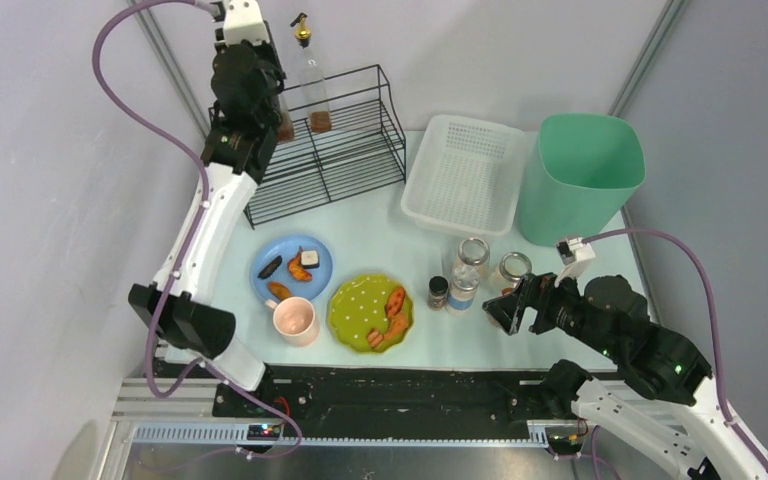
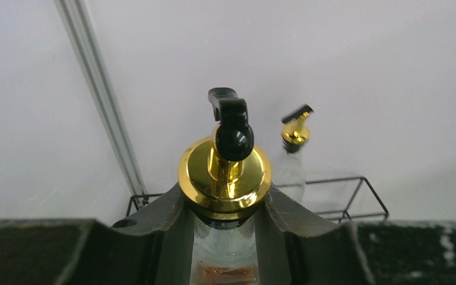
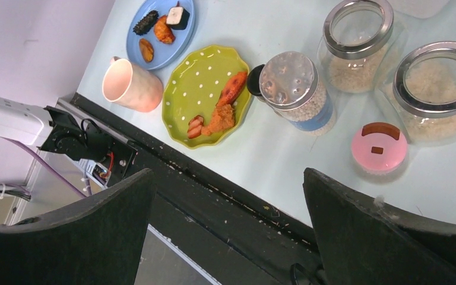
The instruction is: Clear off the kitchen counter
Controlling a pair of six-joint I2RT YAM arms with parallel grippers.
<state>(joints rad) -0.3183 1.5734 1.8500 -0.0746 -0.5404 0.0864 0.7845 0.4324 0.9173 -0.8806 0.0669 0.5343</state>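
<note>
On the kitchen counter the rack stands left, basket beside it, bin rightmost

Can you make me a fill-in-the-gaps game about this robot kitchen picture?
1. The left gripper is shut on a ____ with a gold cap.
2. The right gripper is ____ and holds nothing.
3. The plate with white dots is ____.
4. The mug beside that plate is ____.

Missing words: bottle, open, green, pink.
</note>
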